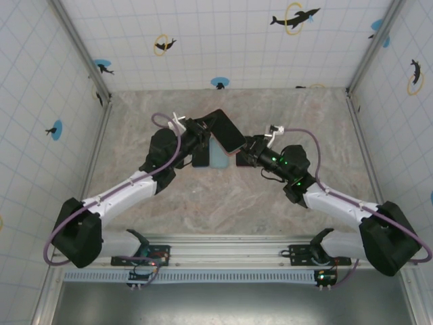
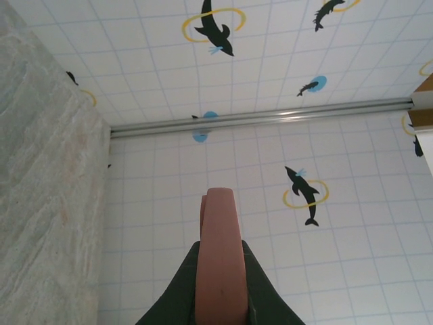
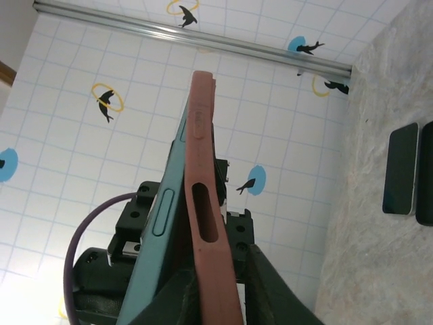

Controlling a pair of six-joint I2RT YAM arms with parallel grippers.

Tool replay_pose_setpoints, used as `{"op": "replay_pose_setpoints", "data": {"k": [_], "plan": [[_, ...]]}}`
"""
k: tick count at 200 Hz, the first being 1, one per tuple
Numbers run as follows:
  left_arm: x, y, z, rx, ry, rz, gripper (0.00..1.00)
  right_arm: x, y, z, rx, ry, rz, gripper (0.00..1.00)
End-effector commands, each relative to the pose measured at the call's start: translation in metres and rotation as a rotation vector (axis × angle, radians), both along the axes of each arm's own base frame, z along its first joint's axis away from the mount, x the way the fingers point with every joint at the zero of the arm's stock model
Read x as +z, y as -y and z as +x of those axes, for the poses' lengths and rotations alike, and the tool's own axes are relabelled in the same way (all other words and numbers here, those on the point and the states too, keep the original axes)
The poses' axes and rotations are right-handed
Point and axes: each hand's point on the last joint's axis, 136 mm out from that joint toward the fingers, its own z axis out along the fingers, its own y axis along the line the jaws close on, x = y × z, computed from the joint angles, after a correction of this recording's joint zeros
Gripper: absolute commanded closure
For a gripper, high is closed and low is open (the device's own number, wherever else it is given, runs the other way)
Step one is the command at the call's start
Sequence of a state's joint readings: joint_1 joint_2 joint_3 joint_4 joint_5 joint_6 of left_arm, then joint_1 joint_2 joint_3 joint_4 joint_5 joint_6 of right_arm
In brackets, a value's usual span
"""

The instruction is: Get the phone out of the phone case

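The phone (image 3: 161, 203) sits mostly in its pink case (image 1: 229, 132), and the pair is held in the air between the two arms, above the middle of the desk (image 1: 203, 203). The left hand (image 2: 220, 261) is clamped shut on one end of the case, whose rim runs up edge-on between its fingers (image 2: 176, 301). The right hand (image 3: 213, 274) has its fingers (image 3: 270, 288) drawn in close on the other end. It looks to be pinching the case wall alone, with the teal phone standing slightly off that wall at this end and meeting it again at the far end.

The case looks like soft rubber, so it should flex and peel but could spring back. The phone is stiff, smooth and likely slippery, and its glass would not take a drop well. I would hold the case by its rim near a corner and take the phone by its long edges, clear of the side button.

Much is hidden. The left wrist view gives only the case's edge, so the phone's seating at that end cannot be judged. Whether the right hand's inner finger is truly wedged between phone and case is hard to make out. Three flat slabs (image 1: 210, 157) lie on the desk under the hands – phones or cases, I cannot tell which.
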State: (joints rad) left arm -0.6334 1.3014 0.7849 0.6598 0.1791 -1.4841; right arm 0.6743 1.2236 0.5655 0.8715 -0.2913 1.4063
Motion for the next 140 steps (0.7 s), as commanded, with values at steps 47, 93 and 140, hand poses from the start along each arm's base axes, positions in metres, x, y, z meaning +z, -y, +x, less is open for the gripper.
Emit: {"op": "replay_pose_setpoints", "data": {"k": [47,93,140], "plan": [[-0.016,0.011,0.005,-0.029,-0.039,0.027,0.94,0.051,0.013,-0.002,-0.012,0.106,0.161,0.97],[-0.012,0.013,0.007,-0.035,-0.03,0.025,0.81,0.056,0.027,-0.002,-0.045,0.126,0.214,1.0],[-0.007,0.016,0.006,-0.051,-0.016,0.011,0.61,0.056,0.036,-0.002,-0.077,0.125,0.227,1.0]]}}
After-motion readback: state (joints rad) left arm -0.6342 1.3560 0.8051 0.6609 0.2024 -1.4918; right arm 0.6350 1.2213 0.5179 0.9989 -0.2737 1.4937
